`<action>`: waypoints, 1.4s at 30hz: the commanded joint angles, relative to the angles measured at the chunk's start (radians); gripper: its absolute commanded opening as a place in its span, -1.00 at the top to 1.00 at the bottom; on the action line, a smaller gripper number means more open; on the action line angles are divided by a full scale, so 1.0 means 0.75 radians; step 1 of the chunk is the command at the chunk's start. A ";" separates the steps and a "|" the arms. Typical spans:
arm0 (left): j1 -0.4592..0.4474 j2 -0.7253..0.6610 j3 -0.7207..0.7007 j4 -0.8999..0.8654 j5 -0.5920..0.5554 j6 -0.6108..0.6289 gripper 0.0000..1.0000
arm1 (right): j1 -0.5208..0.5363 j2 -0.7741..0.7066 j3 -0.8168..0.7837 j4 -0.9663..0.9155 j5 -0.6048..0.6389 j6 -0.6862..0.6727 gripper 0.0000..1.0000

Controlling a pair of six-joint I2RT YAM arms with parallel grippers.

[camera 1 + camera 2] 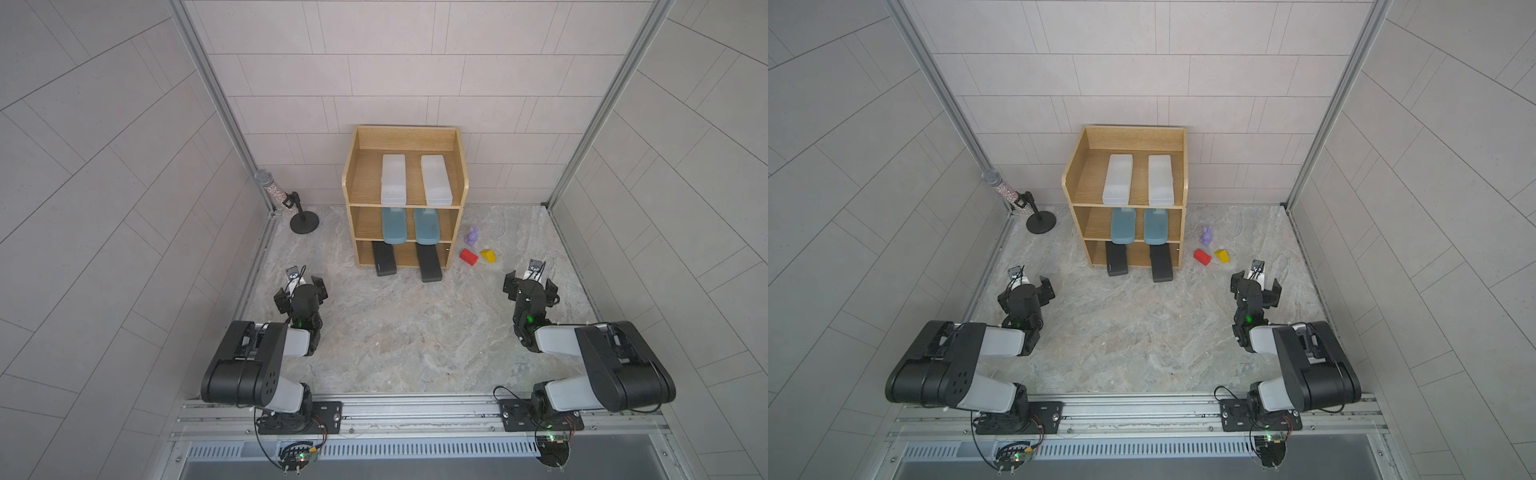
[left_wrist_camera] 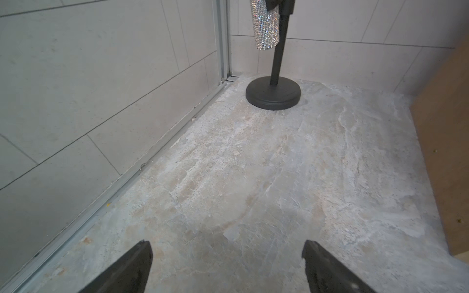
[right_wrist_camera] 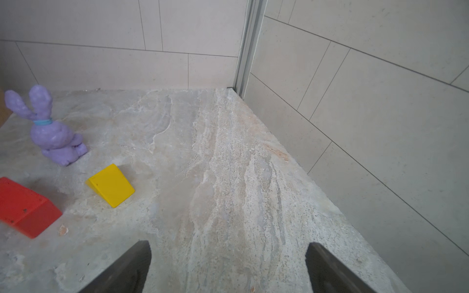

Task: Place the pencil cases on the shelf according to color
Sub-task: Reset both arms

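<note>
We see the shelf [image 1: 405,139] standing against the back wall, on the table [image 1: 395,332]. On its top level two white pencil cases [image 1: 393,179] [image 1: 436,179] lie side by side, not touching. On the middle level lie two teal pencil cases [image 1: 394,226] [image 1: 426,226], their front ends a little over the edge. The two black pencil cases [image 1: 384,262] [image 1: 429,266] lie on the bottom level and stick out in front. The left gripper [image 2: 227,250] has its jaws apart and holds nothing. The right gripper [image 3: 228,251] is also wide apart and empty, near the yellow block [image 3: 111,185].
</note>
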 commanded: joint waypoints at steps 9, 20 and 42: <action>0.009 0.047 0.146 -0.068 0.146 0.087 -0.99 | -0.029 0.081 0.044 0.055 -0.212 -0.012 -1.00; 0.009 0.072 0.167 -0.074 0.158 0.100 -0.99 | -0.022 0.133 0.094 0.049 -0.186 -0.019 -1.00; 0.006 0.087 0.200 -0.112 0.240 0.134 -0.99 | -0.022 0.144 0.128 0.004 -0.176 -0.028 -1.00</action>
